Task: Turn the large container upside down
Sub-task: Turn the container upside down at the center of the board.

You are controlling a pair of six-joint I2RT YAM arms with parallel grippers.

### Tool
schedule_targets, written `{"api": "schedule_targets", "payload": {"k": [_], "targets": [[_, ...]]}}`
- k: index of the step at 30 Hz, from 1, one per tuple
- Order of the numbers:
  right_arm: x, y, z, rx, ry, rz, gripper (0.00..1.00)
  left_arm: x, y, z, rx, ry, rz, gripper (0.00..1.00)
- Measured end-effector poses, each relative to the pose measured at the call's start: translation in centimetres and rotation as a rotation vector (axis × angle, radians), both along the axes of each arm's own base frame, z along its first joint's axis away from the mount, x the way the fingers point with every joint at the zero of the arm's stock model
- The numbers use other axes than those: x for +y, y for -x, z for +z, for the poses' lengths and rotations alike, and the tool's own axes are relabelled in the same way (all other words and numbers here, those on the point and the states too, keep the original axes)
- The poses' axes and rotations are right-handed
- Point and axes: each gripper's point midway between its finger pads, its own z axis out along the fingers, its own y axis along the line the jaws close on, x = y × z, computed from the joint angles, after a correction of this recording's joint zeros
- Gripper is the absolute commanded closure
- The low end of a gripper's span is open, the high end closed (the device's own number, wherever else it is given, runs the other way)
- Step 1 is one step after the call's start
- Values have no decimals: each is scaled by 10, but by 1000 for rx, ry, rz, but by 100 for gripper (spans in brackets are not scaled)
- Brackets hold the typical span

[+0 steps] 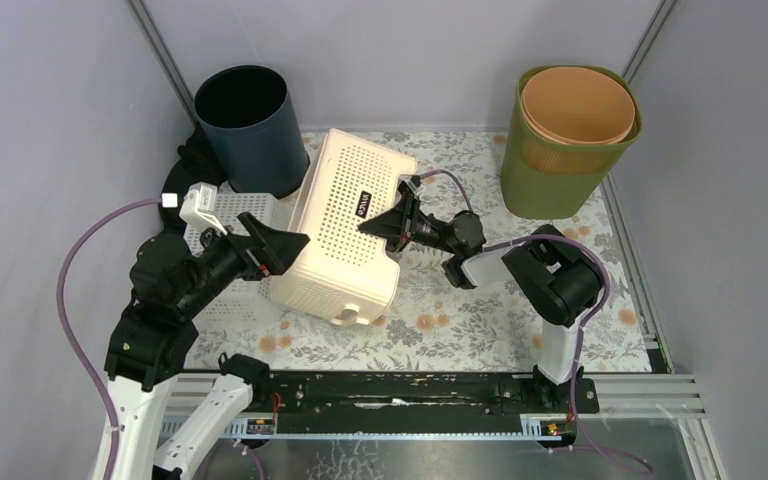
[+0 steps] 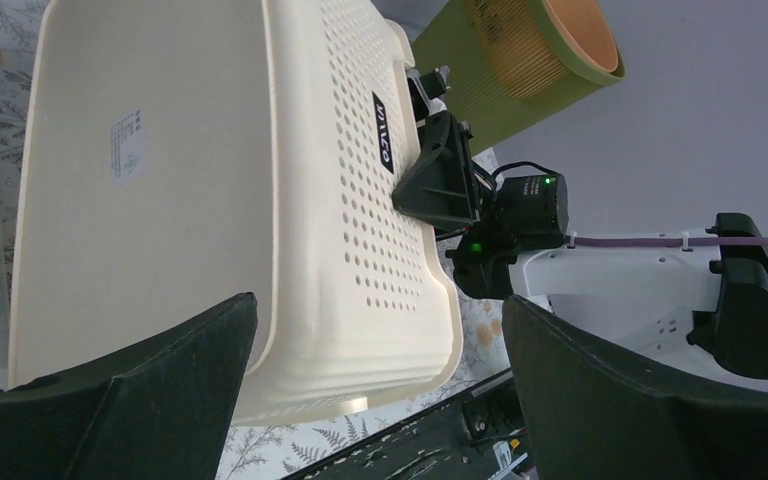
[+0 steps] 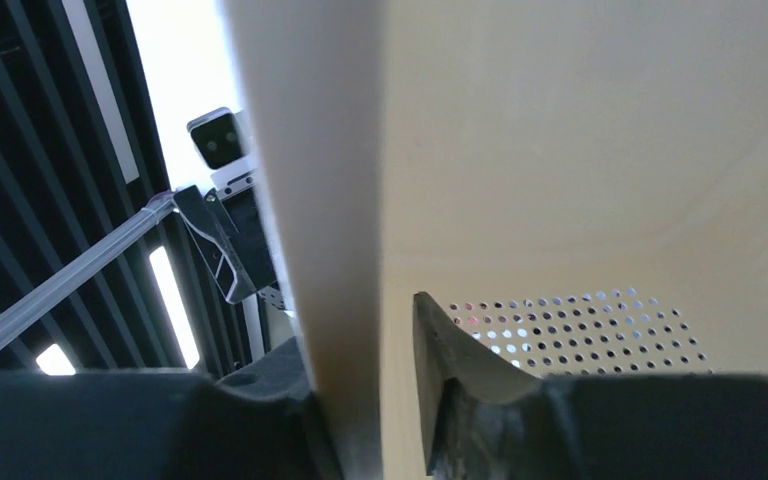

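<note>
The left gripper (image 1: 295,245), jaws spread wide and holding nothing, sits at 9 o'clock of the large container (image 1: 345,235), which is tipped on its side mid-table. A green bin (image 1: 560,165) stands at its 2 o'clock. The right gripper (image 1: 375,225), at 3 o'clock, straddles the container's wall, barely parted, with a sliver of gap showing.

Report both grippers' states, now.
Left gripper: open wide, holding nothing.
Right gripper: jaws straddle the cream basket wall, with a gap at the inner finger; whether it grips cannot be told.
</note>
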Motion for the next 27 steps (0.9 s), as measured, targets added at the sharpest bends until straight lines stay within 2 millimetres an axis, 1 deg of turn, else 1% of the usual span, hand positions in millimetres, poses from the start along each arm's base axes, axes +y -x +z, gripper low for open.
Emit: {"api": "schedule_targets", "payload": {"k": [3, 8, 11, 20, 27], "targets": [[-3, 1, -9, 17, 17, -2, 60, 0, -1, -5, 11, -3, 0, 0], [-8, 3, -13, 29, 28, -6, 59, -1, -2, -9, 20, -5, 0, 0], [-14, 4, -15, 37, 35, -12, 56, -1, -2, -10, 23, -6, 0, 0], [-38, 7, -24, 81, 62, -32, 55, -1, -4, -17, 39, -10, -1, 0], [-48, 13, -25, 59, 75, -38, 55, -2, -5, -19, 42, -10, -1, 0]]}}
